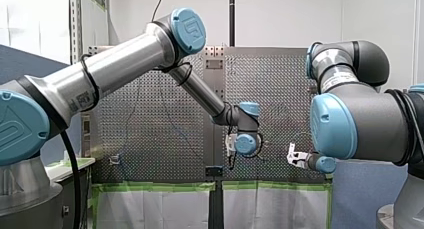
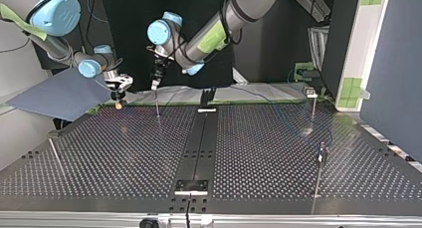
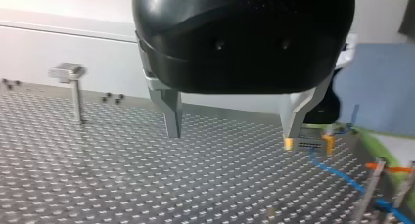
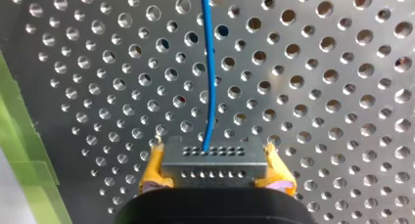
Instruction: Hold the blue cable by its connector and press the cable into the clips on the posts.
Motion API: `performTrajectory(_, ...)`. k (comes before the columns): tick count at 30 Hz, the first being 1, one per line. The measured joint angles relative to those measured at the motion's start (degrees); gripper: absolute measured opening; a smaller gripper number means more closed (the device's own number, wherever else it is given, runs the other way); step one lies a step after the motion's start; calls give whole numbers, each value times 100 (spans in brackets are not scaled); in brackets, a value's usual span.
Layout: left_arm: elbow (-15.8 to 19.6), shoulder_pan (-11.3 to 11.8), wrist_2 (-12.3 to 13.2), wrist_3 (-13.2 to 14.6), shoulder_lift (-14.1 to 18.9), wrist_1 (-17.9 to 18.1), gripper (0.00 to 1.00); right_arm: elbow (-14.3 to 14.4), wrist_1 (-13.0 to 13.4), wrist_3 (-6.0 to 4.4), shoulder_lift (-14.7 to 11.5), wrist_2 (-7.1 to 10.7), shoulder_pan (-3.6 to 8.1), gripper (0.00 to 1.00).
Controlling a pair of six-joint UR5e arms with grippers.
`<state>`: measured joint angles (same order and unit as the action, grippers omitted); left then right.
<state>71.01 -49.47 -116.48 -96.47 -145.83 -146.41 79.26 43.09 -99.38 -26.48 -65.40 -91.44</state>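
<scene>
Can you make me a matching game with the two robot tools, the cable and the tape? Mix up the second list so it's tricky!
Things:
1. my left tool
2. my right tool
3. cable
4. tape

What fits:
A. green
B. shut on the connector
C. open, with nothing in it
D. blue

Right pairs: 1-C, 2-B, 3-D, 4-A.
</scene>
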Motion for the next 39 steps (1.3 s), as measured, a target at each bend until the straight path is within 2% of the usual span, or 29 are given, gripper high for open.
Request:
performTrajectory(13, 720, 67, -515, -117, 720, 719, 98, 0, -2, -36, 2, 0, -21, 0)
performTrajectory(18, 1003, 91, -615, -130, 1004, 964, 98, 1, -20, -39, 2, 0, -47, 0)
performTrajectory(30, 1656, 18, -774, -126, 1657, 887, 98, 3, -100, -39, 3, 0, -71, 0)
performTrajectory(39, 2106, 81, -770, -292, 2107, 1201, 98, 1, -95, -38, 5, -4, -71, 0)
